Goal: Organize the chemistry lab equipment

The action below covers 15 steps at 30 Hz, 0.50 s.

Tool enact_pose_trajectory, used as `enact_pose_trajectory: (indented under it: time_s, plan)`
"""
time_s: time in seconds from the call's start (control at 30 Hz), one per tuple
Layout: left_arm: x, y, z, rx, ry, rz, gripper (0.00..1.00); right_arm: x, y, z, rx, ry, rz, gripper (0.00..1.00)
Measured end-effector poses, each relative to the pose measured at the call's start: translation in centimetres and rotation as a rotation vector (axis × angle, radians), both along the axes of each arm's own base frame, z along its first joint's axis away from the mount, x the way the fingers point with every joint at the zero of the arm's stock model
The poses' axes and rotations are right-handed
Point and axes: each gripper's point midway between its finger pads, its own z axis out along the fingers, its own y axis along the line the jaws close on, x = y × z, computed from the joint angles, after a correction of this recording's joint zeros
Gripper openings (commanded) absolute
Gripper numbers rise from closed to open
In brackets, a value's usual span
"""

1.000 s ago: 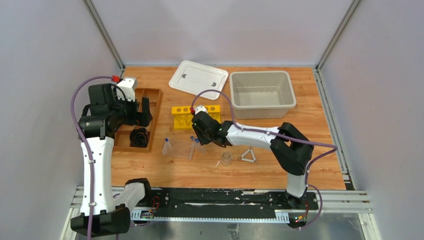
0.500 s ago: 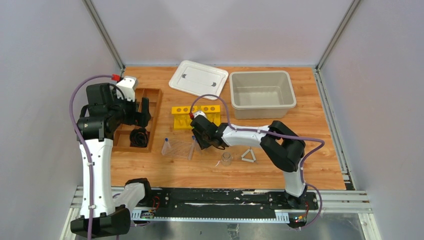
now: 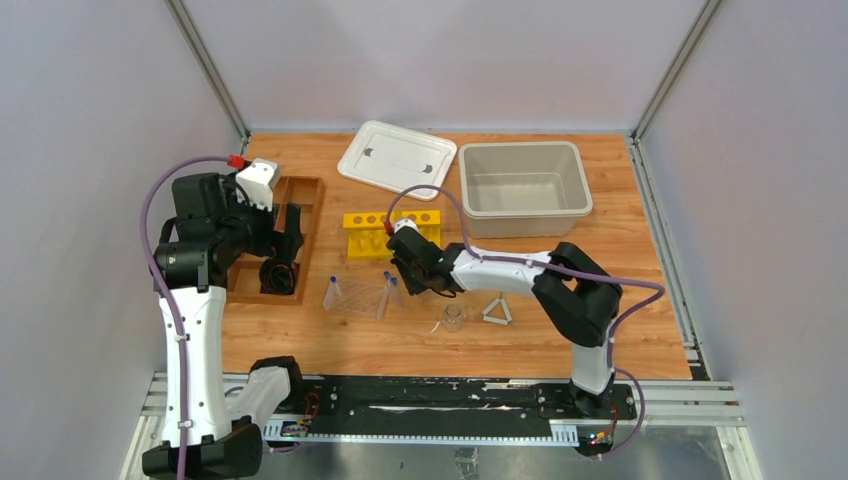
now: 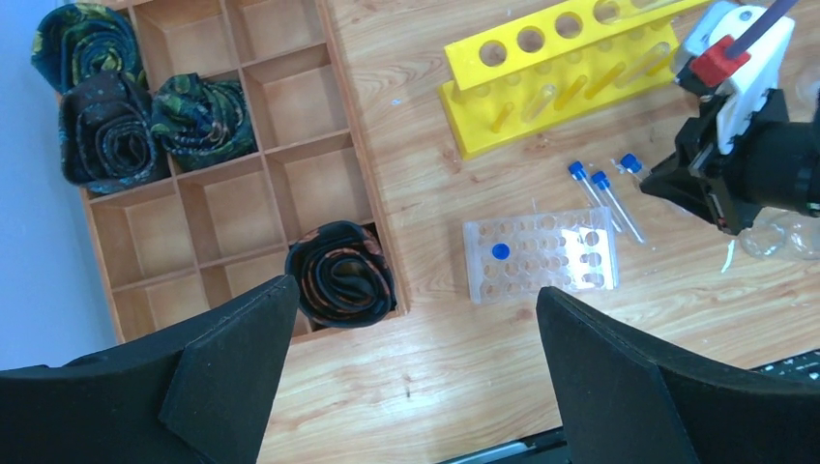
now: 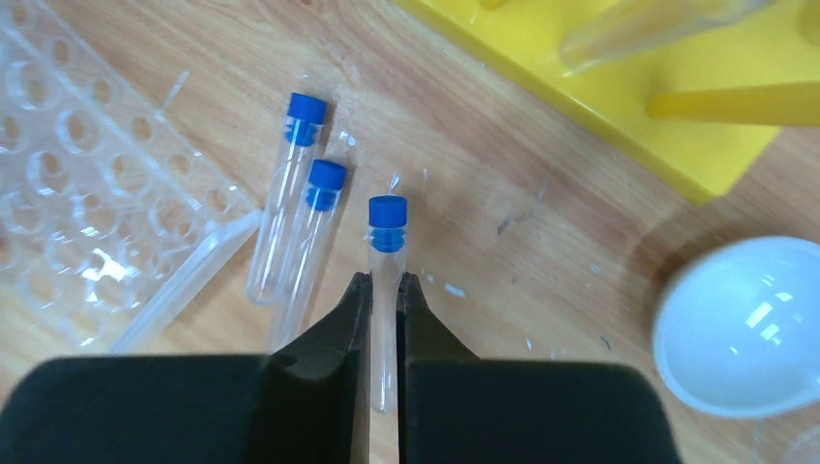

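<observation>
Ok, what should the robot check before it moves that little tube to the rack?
1. Right hand shut on the small clear blue-capped tube: ok.
2. Tube lifted off the wooden table: cannot tell.
3. Clear plastic rack has free holes: ok.
4. Left hand open, away from the rack: ok.
5. Two other blue-capped tubes clear of the grip: ok.

Three blue-capped tubes are just beside the clear rack, a fourth upright inside.
</observation>
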Motion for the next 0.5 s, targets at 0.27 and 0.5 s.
enact_pose_trajectory:
  time_s: [0.27, 0.5]
  plan:
    - [-1.1, -2.1, -0.6, -0.074, 0.004, -0.090, 1.00, -0.9, 1.1, 10.6, 0.205, -0.117, 0.030, 0.00]
    - [-2.4, -4.1, -0.7, -0.152, 0.007, -0.168, 1.00, -2.7, 4.5, 19.2, 0.447, -0.200, 0.089, 0.00]
